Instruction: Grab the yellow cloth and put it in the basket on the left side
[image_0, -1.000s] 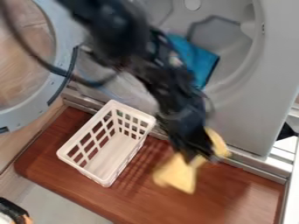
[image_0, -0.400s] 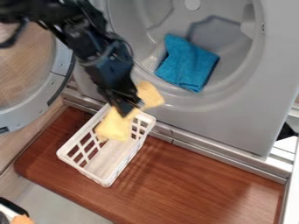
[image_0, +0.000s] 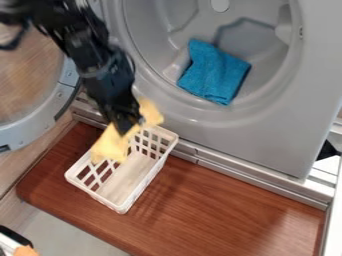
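Gripper (image_0: 125, 125) and yellow cloth (image_0: 109, 146) both shifting left since the earlier frame, from over the middle of the basket's far half toward its left rim. Blue cloth and basket staying put.

Nearest, at the bottom left corner, 1 dark-edged object with an orange patch (image_0: 26, 251) is poking into view, mostly cut off. Brown wooden board (image_0: 220, 212) is spreading across the foreground, its grain catching light at right.

White lattice basket (image_0: 121, 207) is sitting upright on the board, lying at a slant. Gripper is hanging over its far left side, fingers closing on the yellow cloth and pinching it near the middle. Cloth is bulging out on 2 sides: 1 part is drooping across the left rim, 1 is sticking out toward the machine. Can't tell whether it is touching the basket.

Farther back, metal strip (image_0: 244, 178) is running along the foot of the gray machine (image_0: 267, 145). Its round door (image_0: 33, 127) is standing open at left, behind the black arm (image_0: 97, 65). Blue cloth (image_0: 214, 75) is lying crumpled inside the opening.
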